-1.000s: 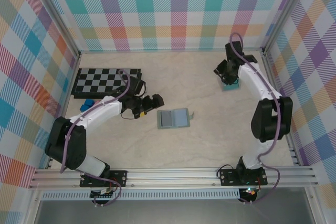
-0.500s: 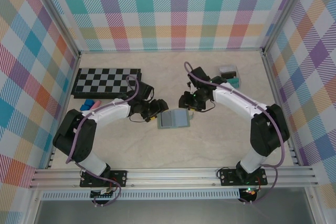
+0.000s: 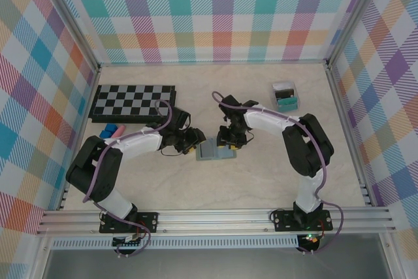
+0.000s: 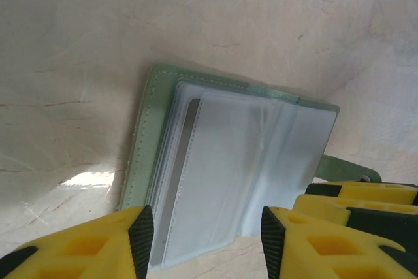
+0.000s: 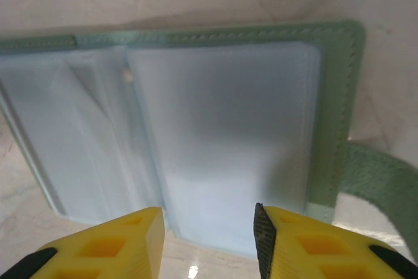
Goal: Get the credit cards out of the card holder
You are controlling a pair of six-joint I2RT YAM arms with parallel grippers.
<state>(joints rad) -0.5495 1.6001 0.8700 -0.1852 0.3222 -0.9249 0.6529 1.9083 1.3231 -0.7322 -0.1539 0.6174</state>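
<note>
The card holder [image 3: 215, 153] lies open on the table, sage green with pale grey-blue sleeves. My left gripper [image 3: 198, 142] hangs low at its left edge, and my right gripper [image 3: 228, 140] hangs over its far right part. In the left wrist view the card holder [image 4: 222, 161] fills the middle, and the left gripper [image 4: 206, 243] stands open just short of its near edge with nothing between the pads. In the right wrist view the right gripper [image 5: 209, 243] is open over the near edge of the card holder [image 5: 222, 135]. Its tab clasp [image 5: 382, 178] sticks out to the right. The credit cards are hidden.
A chessboard [image 3: 134, 101] lies at the back left, with blue and pink blocks [image 3: 114, 130] in front of it. A clear box [image 3: 285, 96] with teal and black contents stands at the back right. Metal frame posts and checked walls close in the table.
My right arm has swung from the clear box at the back right over to the card holder. My left gripper has slid right to the holder's left edge and its jaws have narrowed.
</note>
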